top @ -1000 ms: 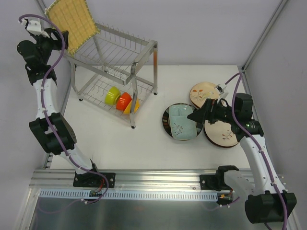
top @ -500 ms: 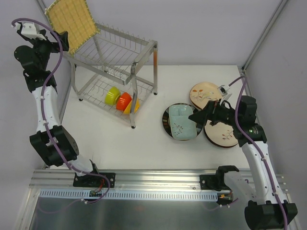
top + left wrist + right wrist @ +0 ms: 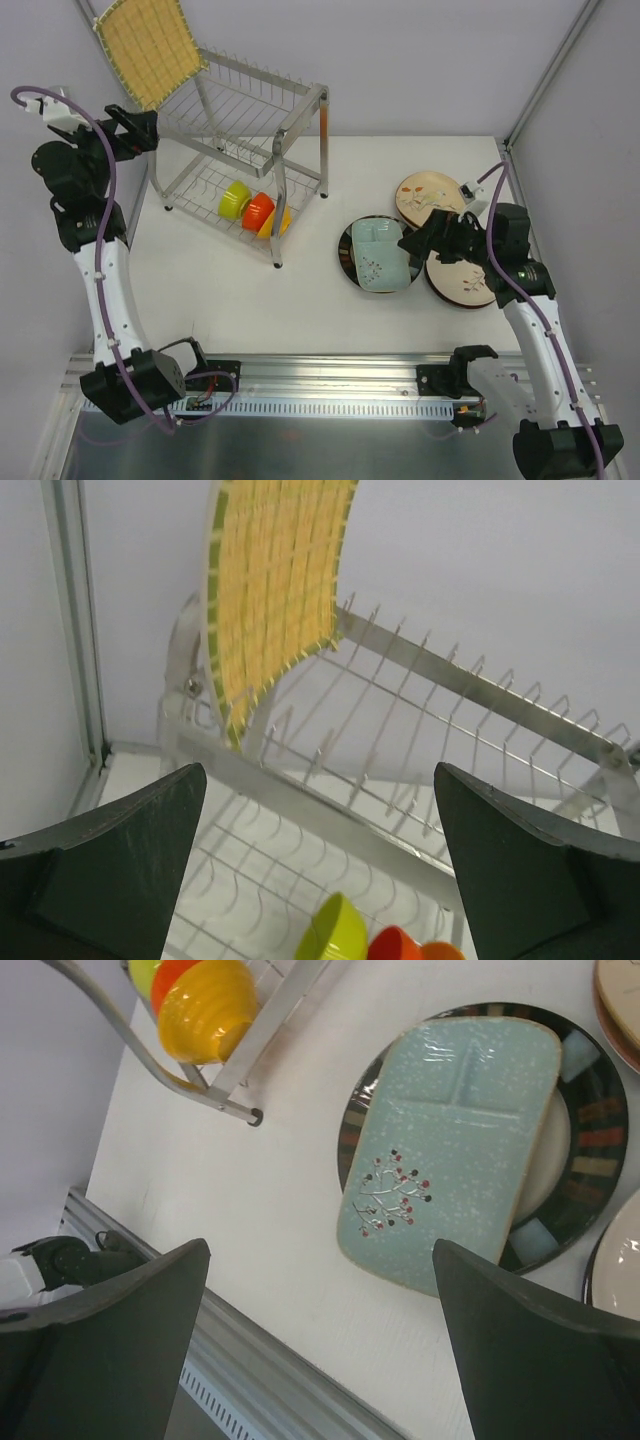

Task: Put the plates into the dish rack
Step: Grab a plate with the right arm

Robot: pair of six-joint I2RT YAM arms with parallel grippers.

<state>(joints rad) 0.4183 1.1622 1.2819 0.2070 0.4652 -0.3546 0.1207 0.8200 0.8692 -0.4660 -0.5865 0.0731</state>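
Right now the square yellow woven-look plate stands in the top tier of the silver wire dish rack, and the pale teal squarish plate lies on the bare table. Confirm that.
Wrong on one count: the pale teal squarish plate lies on the round dark-rimmed plate, not the bare table; the right wrist view shows it. The rest holds.

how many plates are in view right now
5: a yellow woven-look square plate standing in the dish rack, top tier; a teal plate on a dark-rimmed round plate; a cream floral plate and a brown-rimmed cream plate to their right. Stacks may hide more.
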